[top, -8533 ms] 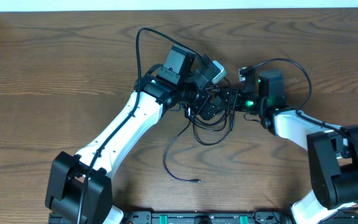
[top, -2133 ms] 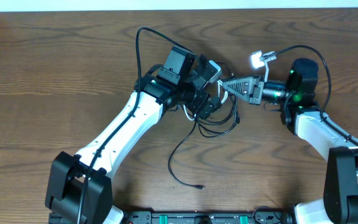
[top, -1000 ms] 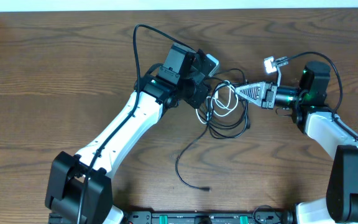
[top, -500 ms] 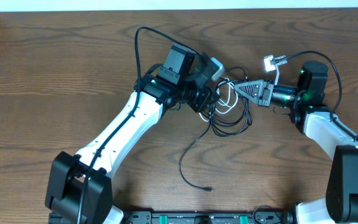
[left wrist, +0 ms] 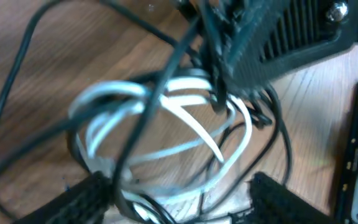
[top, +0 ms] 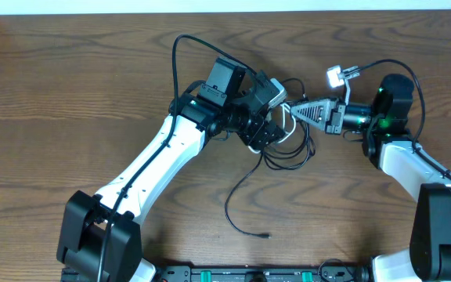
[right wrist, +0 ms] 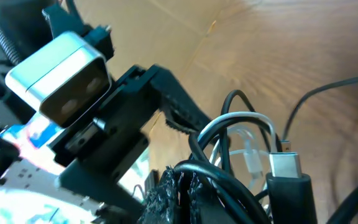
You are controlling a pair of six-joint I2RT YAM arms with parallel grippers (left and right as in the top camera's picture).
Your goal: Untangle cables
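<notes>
Left end effector [left wrist: 185, 200]: I found it wide open. Its fingers [left wrist: 89, 193] stood far apart at the bottom of the left wrist view and gripped nothing, with loops of the cables [left wrist: 135, 124] lying between them.
Right end effector [top: 290, 112]: It was closed tight, and its tip was pinched on a black strand of the tangle.
Cables, place: They hung bunched above the table [top: 69, 94] in the upper centre of the overhead frame, between the two end effectors.
Overhead alone: One black tail ran down from the knot to the lower centre and ended in a small plug [top: 265, 235] well clear of both arms.
Left wrist alone: The white cable [left wrist: 179, 84] was coiled in several loops with black cords crossing over it. The right end effector came in from the upper right and met the coil.
Right wrist alone: A silver plug [right wrist: 284, 165] lay just beside the closed tips. The white loop arched above it, and the left end effector filled the left of the frame.
</notes>
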